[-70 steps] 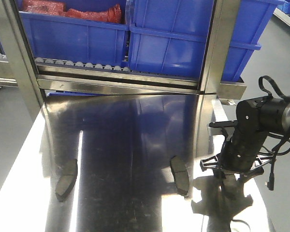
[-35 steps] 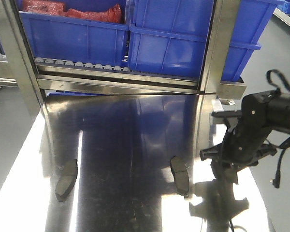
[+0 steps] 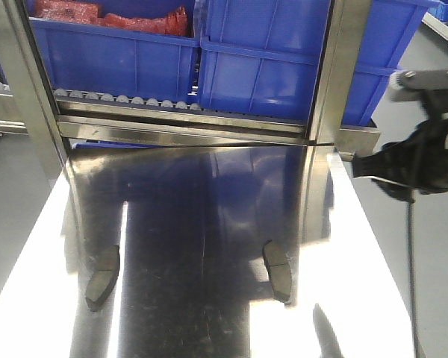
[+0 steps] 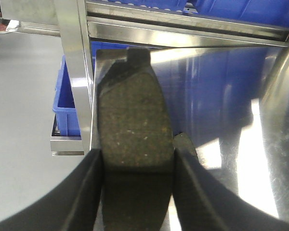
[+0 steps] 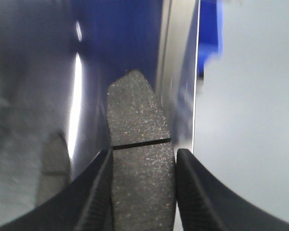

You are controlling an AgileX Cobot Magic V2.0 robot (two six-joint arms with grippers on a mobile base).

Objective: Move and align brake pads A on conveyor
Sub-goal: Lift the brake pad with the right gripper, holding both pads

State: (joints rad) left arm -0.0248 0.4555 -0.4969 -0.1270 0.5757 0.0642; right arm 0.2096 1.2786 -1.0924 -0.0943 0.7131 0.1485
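Count of brake pads: four across the views. Two lie flat on the stainless steel table (image 3: 209, 186) in the front view. The left table pad (image 3: 102, 277) sits near the left edge and the right table pad (image 3: 278, 270) sits right of centre. They are well apart, each with its long side running away from the camera. The other two are held, one per gripper.

Left gripper (image 4: 137, 161): its fingers (image 4: 86, 192) are set narrow and press the long edges of the left-held pad (image 4: 135, 115). The pad face is speckled brownish grey with one end tab at the far end. The pad appears against the table's left edge, beside an upright steel post (image 4: 74, 72). Just past the right finger a dark pad end (image 4: 185, 144) rests on the table; which pad it is cannot be told.

Right gripper (image 5: 142, 161): its ribbed fingers (image 5: 96, 192) are also narrow and clamp the right-held pad (image 5: 137, 110). One centre groove crosses the pad's face. The pad appears against the table's right edge, with grey floor (image 5: 250, 120) beyond. A blurred pad (image 5: 53, 156) lies on the table to its left.

Right arm (image 3: 425, 160): one, blurred, at the right border of the front view, off the table's side.

Blue plastic bins (image 3: 269, 74): at least three on the rack behind the table; they overlap, so no exact count is possible. The left one holds red bagged goods (image 3: 112, 16). One row of rollers (image 3: 119, 98) runs beneath them. One more blue bin (image 4: 67, 110) sits below table level.
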